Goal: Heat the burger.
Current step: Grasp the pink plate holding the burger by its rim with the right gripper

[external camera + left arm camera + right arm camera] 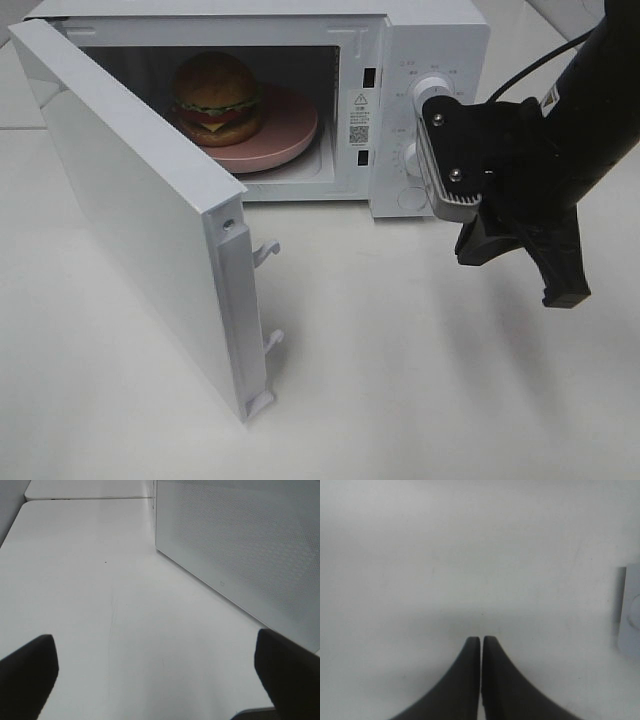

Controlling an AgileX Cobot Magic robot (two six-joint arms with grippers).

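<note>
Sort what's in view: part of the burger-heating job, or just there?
Job: burger on pink plate, inside microwave; its open door; upper dial; right gripper, fingers shut.
Just there: white table; neighbouring table.

A plain white counter filled the scene, matte and evenly lit, with only soft, blurred shadows on it. In the left wrist view a thin seam divided it from a second white surface behind. A faint long scratch and a tiny dark speck marked the top. A grey strip ran along one edge; whether it was floor or wall could not be told.
</note>
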